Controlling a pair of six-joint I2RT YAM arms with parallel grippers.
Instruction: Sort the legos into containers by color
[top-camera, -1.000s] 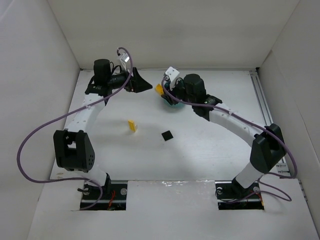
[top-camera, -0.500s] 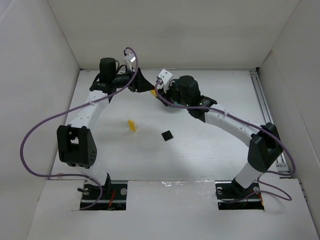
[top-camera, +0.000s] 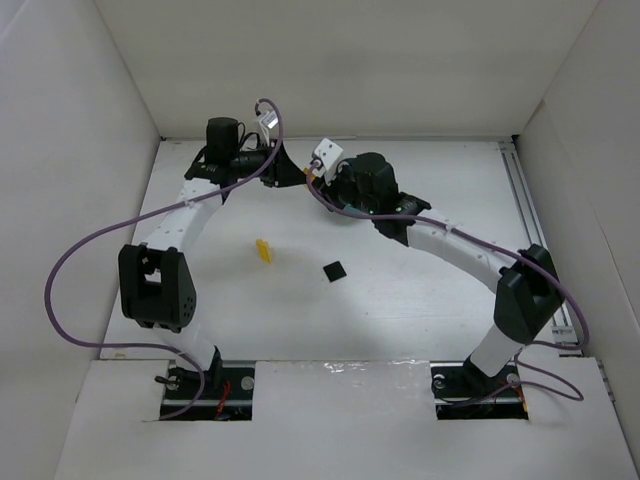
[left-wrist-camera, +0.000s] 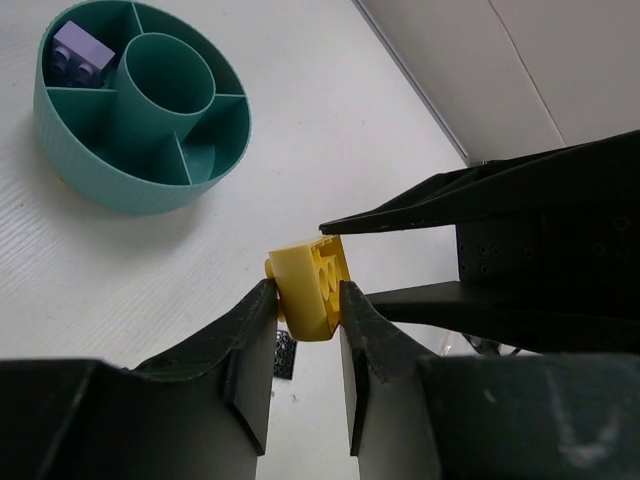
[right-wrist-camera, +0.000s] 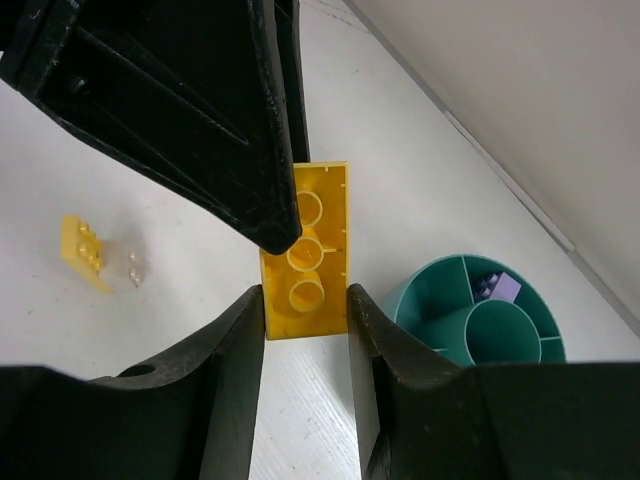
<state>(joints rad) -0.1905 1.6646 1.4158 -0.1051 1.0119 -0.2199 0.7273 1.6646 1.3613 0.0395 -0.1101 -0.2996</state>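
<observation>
A long yellow lego (right-wrist-camera: 307, 250) hangs in the air, hollow underside up, and both grippers hold it. My right gripper (right-wrist-camera: 305, 297) is shut on its near end. My left gripper (left-wrist-camera: 305, 292) is shut on the other end of that lego (left-wrist-camera: 312, 283). In the top view the two grippers (top-camera: 293, 172) (top-camera: 318, 174) meet at the back of the table. The teal dish (left-wrist-camera: 140, 195) stands below, with a pale purple lego (left-wrist-camera: 78, 52) in one wedge. A small yellow lego (top-camera: 263, 250) and a black lego (top-camera: 333, 270) lie on the table.
White walls close in the table at the left, back and right. In the top view the right arm covers the teal dish (right-wrist-camera: 412, 300). A metal rail (top-camera: 530, 215) runs along the right side.
The left gripper has swung right and closed on the yellow lego. The right gripper has carried that lego left to meet it and kept its hold.
</observation>
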